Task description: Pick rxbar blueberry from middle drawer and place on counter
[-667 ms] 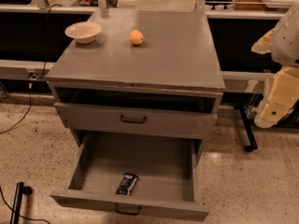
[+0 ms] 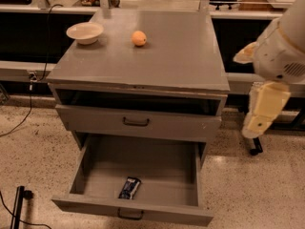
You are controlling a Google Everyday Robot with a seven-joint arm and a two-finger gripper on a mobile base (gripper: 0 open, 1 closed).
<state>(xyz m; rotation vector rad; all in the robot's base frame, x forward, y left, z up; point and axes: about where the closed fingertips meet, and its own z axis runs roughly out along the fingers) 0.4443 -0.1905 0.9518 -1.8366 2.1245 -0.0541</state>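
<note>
The rxbar blueberry [image 2: 129, 187], a dark wrapper with white and light-blue print, lies flat near the front of the open drawer [image 2: 157, 173], the lowest and pulled-out one. The counter [image 2: 181, 56] is the grey cabinet top. My gripper [image 2: 261, 113], cream coloured, hangs pointing down off the cabinet's right side, level with the upper drawer front, well above and right of the bar. It holds nothing that I can see.
A cream bowl [image 2: 85, 32] and a round orange fruit [image 2: 139, 38] sit at the back left of the counter. The drawer above [image 2: 138, 122] is slightly out. A black cable [image 2: 19, 123] runs along the speckled floor at left.
My arm and gripper have moved left, closer to the cabinet's right side. The bar, drawer, bowl and fruit have not moved.
</note>
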